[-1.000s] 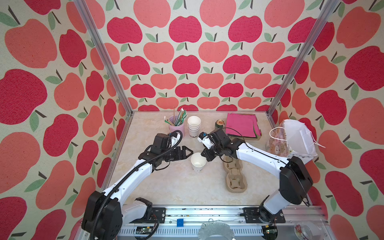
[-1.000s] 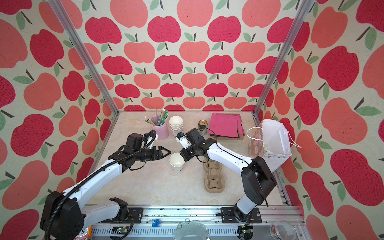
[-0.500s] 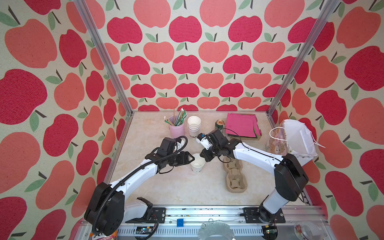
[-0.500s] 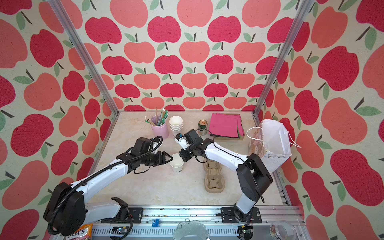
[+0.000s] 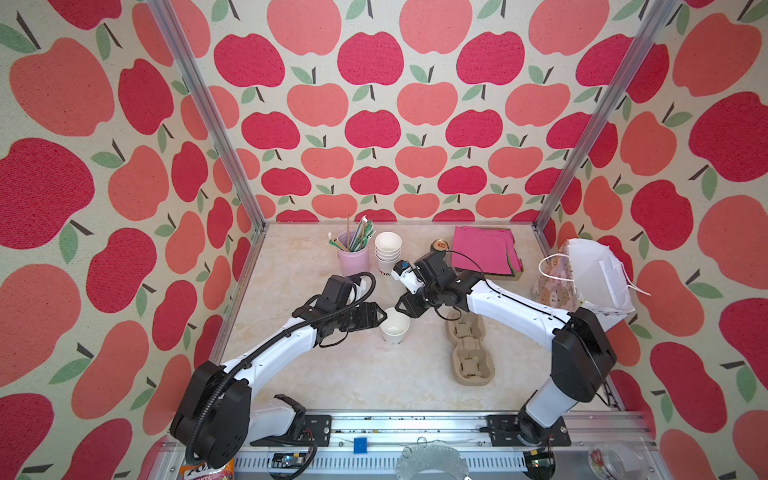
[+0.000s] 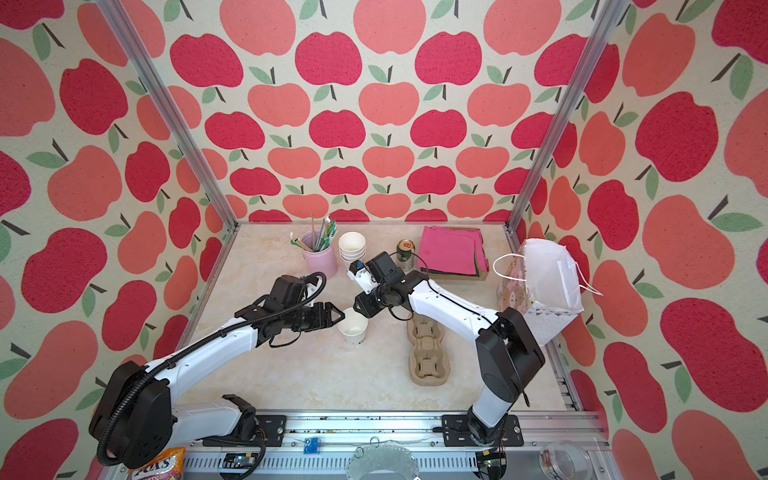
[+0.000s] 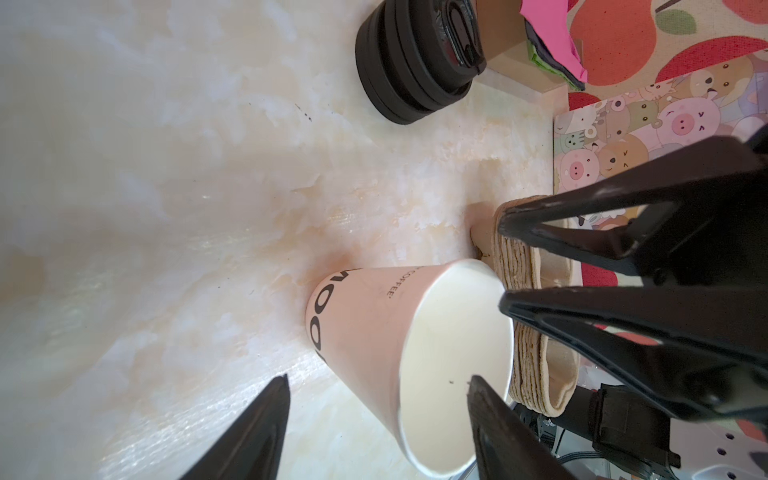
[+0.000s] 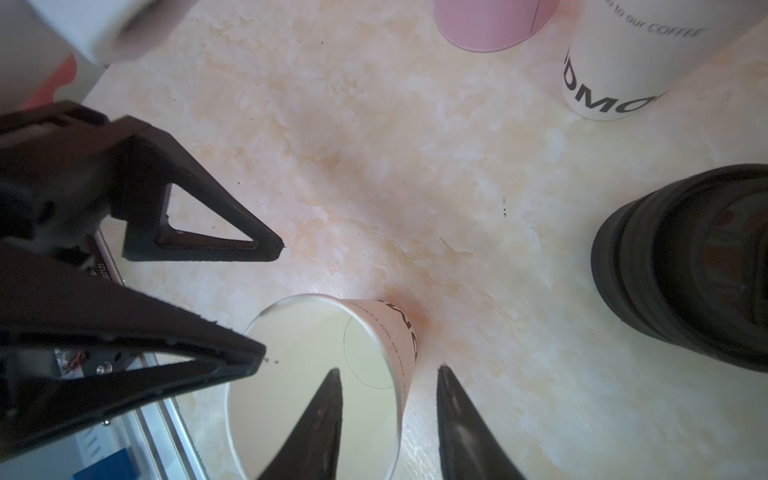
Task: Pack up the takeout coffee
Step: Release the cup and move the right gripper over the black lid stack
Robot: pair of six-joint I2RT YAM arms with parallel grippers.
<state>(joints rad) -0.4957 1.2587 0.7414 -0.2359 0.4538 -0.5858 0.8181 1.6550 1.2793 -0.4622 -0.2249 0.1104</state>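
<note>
Jaws on both arms are spread and meet over the takeout coffee, a white paper cup with black lettering that stands upright and lidless near the middle of the counter. Through the right wrist view I see the right jaws straddling the cup's rim, one finger over the open mouth and one outside the wall; I cannot tell whether either touches the paper. My left jaws come in from the opposite side, one tip at the rim, the other over bare counter. Near the cup, toward the right edge, lies a brown pulp carrier. A stack of black lids stands apart from the cup, toward the napkins. Along the back edge I have a pink holder of straws, a stack of lidless cups and a can. A bag leans at the right edge.
</note>
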